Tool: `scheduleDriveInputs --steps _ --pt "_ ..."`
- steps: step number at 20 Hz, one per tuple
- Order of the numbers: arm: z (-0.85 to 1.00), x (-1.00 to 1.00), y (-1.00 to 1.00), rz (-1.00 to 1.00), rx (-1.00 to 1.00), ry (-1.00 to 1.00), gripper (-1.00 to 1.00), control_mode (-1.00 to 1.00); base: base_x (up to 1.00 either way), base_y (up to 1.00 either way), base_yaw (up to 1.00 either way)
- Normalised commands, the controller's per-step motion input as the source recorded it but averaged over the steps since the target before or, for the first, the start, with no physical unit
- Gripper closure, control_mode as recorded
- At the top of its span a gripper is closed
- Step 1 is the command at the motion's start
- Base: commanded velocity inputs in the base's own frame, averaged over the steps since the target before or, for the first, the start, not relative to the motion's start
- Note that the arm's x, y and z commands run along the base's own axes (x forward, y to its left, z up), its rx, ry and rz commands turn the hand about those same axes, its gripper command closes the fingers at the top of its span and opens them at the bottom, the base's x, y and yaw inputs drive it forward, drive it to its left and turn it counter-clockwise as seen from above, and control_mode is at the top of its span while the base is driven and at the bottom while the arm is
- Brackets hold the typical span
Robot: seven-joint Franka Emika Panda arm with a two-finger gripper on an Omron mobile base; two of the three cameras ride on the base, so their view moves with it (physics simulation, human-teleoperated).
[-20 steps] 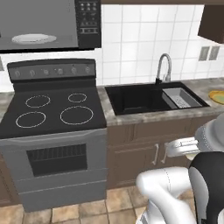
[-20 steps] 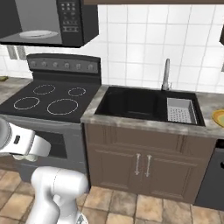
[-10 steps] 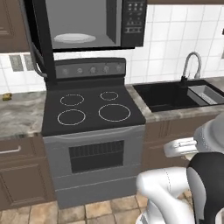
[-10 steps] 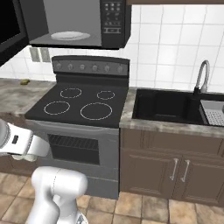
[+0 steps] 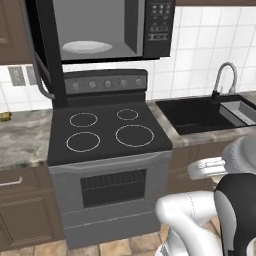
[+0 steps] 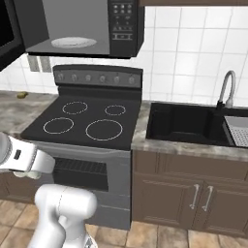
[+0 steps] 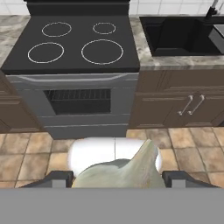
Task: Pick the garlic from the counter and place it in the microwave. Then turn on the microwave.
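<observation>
**Garlic in the gripper, microwave door swung wide**

Now the garlic [image 7: 120, 171], an off-white lumpy bulb with a pointed top, sits low in the hand view between the two dark finger tips of the gripper [image 7: 117, 177], which is grasping it with its jaws set wide apart around the bulb. Past it, the hand view looks down on tiled floor, brown cabinet doors and the front of the oven [image 7: 78, 101].

Above the black glass stovetop [image 5: 107, 132] hangs the microwave [image 5: 107, 30], its door [image 5: 42, 50] open to the left and its grey inside on show, with a pale round turntable plate [image 5: 86, 47] on the floor of the cavity. The button panel [image 6: 122, 22] is on the microwave's right side.

Right of the stove the marbled tabletop [image 6: 193, 147] carries a black sink [image 6: 186, 123] with a curved tap [image 6: 226, 89]. Left of the stove, a small yellow-brown block [image 5: 5, 117] lies on the tabletop near the wall.
</observation>
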Motion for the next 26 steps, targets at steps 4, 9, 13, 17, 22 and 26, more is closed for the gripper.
scheduleDriveInputs --steps 4,9,13,17,22,26 --pt "0.00 0.00 0.00 0.00 0.00 0.00 1.00 1.00 0.52 0.04 0.00" --pt "0.00 0.00 0.00 0.00 0.00 0.00 1.00 1.00 0.58 0.03 0.00" --pt "0.00 0.00 0.00 0.00 0.00 0.00 1.00 1.00 0.54 0.11 0.00" --pt "0.00 0.00 0.00 0.00 0.00 0.00 1.00 1.00 0.45 0.23 0.00" --pt "0.00 0.00 0.00 0.00 0.00 0.00 1.00 1.00 0.40 0.28 0.00" --pt "0.00 0.00 0.00 0.00 0.00 0.00 1.00 1.00 0.42 0.34 0.00"
